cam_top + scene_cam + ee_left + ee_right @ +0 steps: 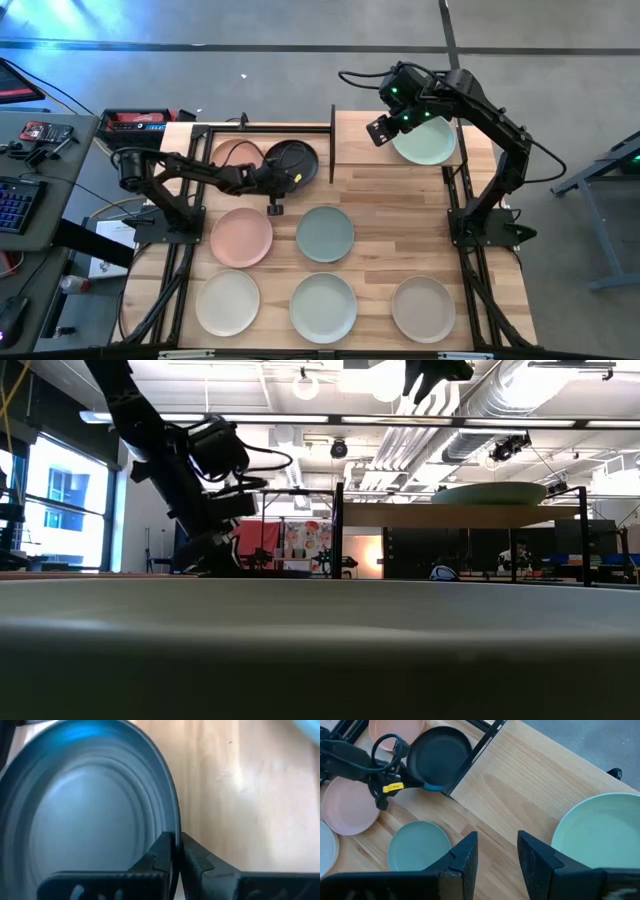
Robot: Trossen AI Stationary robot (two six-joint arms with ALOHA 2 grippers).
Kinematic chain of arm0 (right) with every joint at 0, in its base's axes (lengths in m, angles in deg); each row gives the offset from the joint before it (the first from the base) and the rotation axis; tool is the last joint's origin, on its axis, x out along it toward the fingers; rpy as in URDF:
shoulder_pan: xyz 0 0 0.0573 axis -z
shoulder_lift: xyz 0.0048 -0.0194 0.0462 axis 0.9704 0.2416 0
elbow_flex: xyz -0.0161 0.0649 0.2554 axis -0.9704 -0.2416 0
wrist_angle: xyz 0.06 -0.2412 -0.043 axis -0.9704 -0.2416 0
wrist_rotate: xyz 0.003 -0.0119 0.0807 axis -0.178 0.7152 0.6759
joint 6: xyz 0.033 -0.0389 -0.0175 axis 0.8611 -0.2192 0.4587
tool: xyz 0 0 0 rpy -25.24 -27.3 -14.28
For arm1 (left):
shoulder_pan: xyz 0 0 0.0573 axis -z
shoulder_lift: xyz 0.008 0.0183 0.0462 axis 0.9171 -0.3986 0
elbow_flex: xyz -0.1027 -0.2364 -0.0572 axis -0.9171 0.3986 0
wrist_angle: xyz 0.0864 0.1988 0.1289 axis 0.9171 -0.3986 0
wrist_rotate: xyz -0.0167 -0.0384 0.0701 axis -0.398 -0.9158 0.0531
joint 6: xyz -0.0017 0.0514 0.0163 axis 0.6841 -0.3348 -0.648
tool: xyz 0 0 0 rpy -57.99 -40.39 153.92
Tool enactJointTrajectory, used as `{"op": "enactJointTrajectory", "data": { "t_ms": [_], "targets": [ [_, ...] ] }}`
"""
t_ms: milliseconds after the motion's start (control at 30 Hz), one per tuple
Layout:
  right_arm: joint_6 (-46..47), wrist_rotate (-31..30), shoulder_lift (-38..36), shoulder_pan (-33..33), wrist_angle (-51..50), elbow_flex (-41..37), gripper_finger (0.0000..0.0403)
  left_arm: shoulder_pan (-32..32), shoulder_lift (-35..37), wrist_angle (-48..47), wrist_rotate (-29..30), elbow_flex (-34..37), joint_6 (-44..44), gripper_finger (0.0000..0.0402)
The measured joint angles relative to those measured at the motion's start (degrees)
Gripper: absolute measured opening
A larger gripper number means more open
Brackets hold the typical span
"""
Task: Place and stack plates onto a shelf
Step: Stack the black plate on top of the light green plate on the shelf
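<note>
Closest row of plates sits untouched on the table. Further back, the left gripper point(283, 178) is pinched tight on the rim of the black plate point(293, 160), maybe slightly lifted. Beyond that, the right gripper point(388, 127) hovers part-open over the shelf point(360, 140), empty, beside the pale green plate point(425, 140).

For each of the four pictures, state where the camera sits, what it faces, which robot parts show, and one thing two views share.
High: overhead, facing down; both arms, shelf.
Low: table height, facing level; the arms from below.
Left wrist: left gripper shut on the black plate rim.
Right wrist: right gripper open over the shelf by the pale green plate.
Shared: black plate in high, both wrist views.
</note>
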Motion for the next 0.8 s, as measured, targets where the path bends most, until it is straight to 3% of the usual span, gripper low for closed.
{"op": "enactJointTrajectory", "data": {
  "t_ms": [333, 467, 800],
  "targets": [
    [-2.1, -1.3, 0.0, 0.0, 0.1, 0.0, 0.0115, 3.1, 9.2, -2.5, -1.0, 0.1, 2.3, 0.0005],
    [-3.4, -0.8, 0.0, -0.9, 0.6, 0.0, 0.0115, 4.5, 14.4, -9.2, -0.6, -1.6, 2.9, 0.0005],
    [6.6, -0.7, 0.0, -5.2, 3.6, 0.0, 0.0114, 11.8, 23.7, -25.7, 7.1, -10.2, -0.1, 0.0005]
  ]
}}
